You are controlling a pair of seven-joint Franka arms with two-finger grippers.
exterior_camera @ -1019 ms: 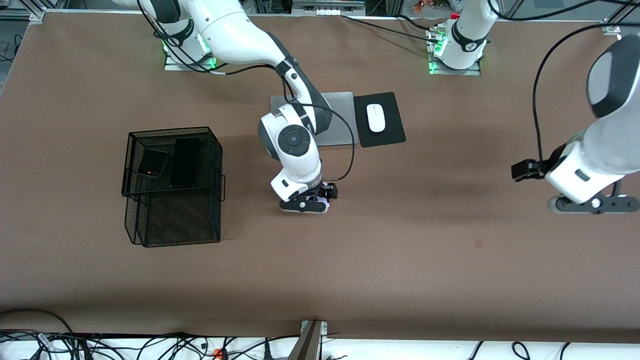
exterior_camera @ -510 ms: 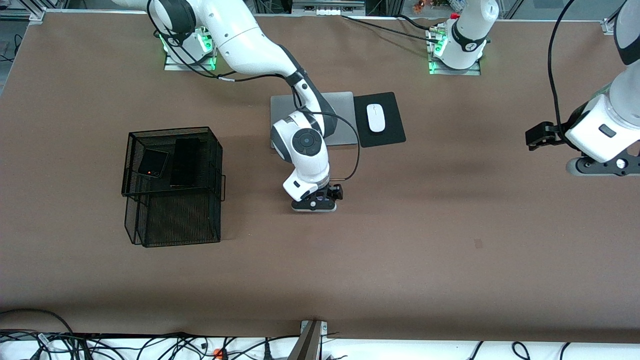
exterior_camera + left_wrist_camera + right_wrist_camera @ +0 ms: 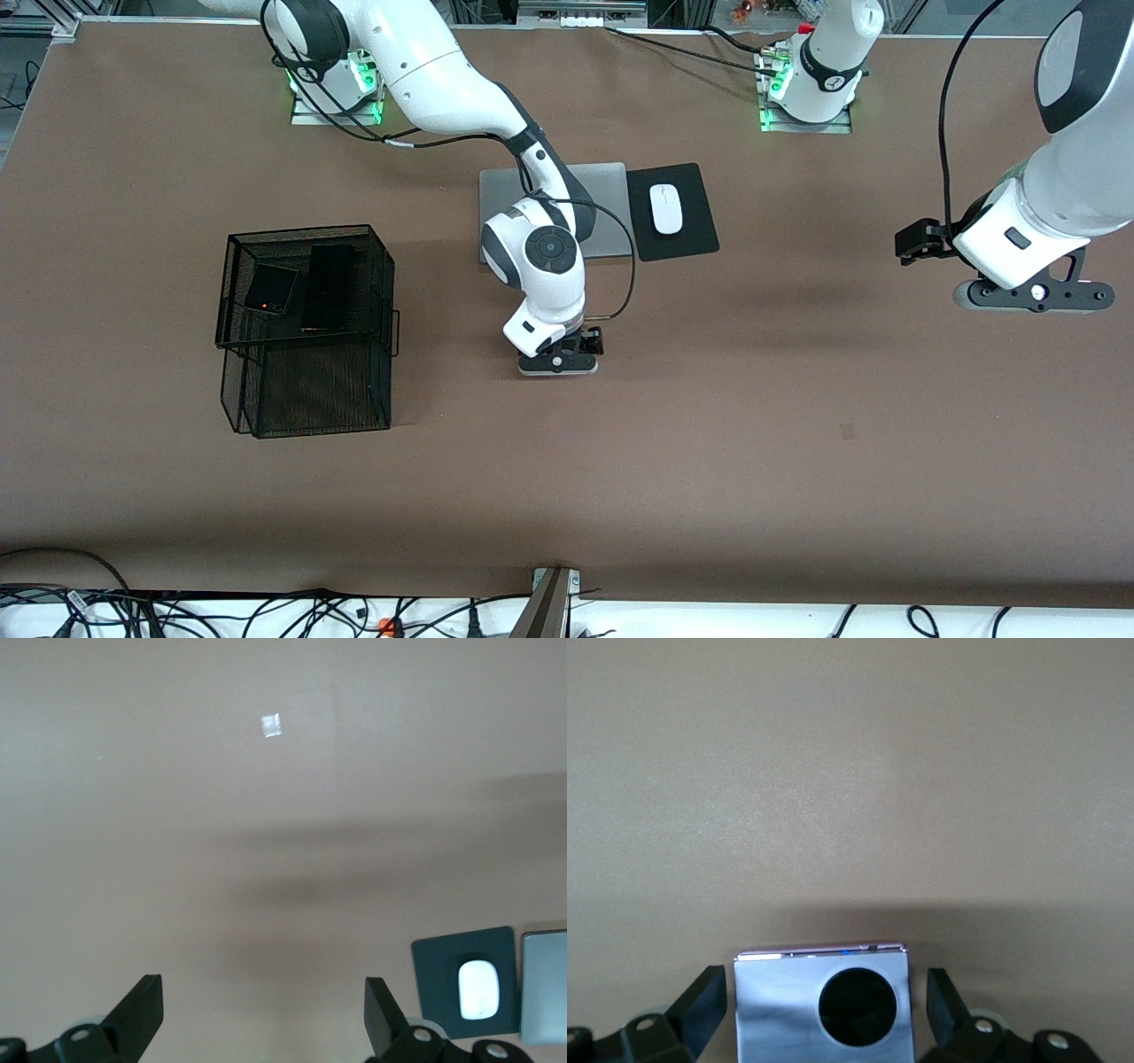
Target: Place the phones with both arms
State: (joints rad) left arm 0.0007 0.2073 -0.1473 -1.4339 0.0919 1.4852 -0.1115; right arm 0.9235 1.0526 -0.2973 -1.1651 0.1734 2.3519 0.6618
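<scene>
A squarish lilac-white phone (image 3: pixel 780 1005) with a round black lens lies flat on the brown table near its middle. My right gripper (image 3: pixel 824 997) is low over it and open, one finger on each side with a thin gap to the phone's edges. In the front view the phone is hidden under the right gripper (image 3: pixel 558 361). Two black phones lie in the mesh basket's upper tier: a squarish folded one (image 3: pixel 270 291) and a long slim slab (image 3: pixel 328 288). My left gripper (image 3: pixel 1032 297) hangs open and empty (image 3: pixel 263 1014) over bare table at the left arm's end.
The black mesh basket (image 3: pixel 310 399) stands toward the right arm's end. A grey laptop (image 3: pixel 607 190) lies beside a black mouse pad (image 3: pixel 687 239) carrying a white mouse (image 3: pixel 666 208), between the two bases. The left wrist view also shows the mouse (image 3: pixel 477 989).
The right gripper shifted slightly toward the left arm's end and settled over the lilac-white phone. The left arm swung back toward the bases and then a little toward the table's middle.
</scene>
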